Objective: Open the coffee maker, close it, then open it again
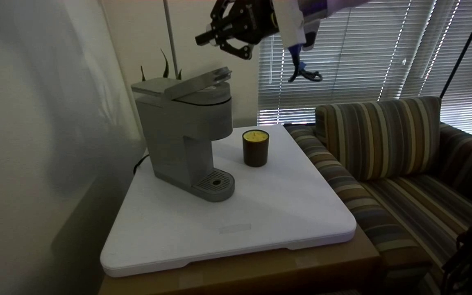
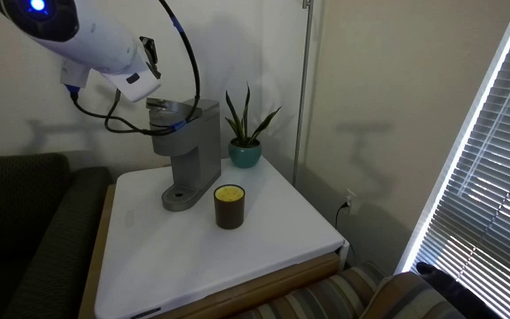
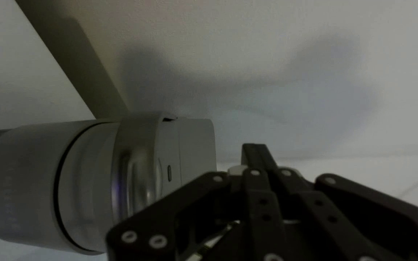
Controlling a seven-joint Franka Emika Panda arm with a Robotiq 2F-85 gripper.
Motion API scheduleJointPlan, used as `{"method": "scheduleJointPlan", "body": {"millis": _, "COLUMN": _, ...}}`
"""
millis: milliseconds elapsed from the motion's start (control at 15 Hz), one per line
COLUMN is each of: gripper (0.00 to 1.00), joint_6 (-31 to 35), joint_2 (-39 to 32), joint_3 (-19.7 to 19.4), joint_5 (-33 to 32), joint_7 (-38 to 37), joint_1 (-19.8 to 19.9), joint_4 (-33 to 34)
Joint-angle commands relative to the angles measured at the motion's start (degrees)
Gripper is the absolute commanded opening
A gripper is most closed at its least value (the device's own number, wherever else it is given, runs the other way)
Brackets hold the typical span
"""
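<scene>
Angular pincer (image 3: 256,146) near smooth, boxy coffee maker (image 1: 174,131).

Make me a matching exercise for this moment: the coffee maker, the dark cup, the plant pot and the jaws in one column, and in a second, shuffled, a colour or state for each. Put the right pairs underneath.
Things
1. Coffee maker
2. Dark cup
3. Plant pot
4. The robot's jaws

Colour or state
A. Teal and rounded
B. Closed together in mid-air
C. Yellow showing inside the rim
D. Grey, with a slotted drip base

Right pairs
1-D
2-C
3-A
4-B
</scene>
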State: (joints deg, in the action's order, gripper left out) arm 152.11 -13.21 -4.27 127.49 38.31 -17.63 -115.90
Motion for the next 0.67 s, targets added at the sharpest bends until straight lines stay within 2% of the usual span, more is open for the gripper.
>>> {"method": "scheduleJointPlan", "body": {"millis": 0, "gripper": 0.0, "joint_6": 0.42, "joint_2": 0.49, "joint_3": -0.43, "joint_5": 2.3, "joint_7": 1.5, "joint_1": 0.11, "joint_4": -1.66}}
{"method": "scheduleJointPlan", "body": {"millis": 600, "gripper": 0.0, "joint_6": 0.72, "joint_2": 0.85, "joint_3": -0.32, "joint_5": 6.37, "joint_7": 2.02, "joint_1": -0.39, "joint_4": -6.33}}
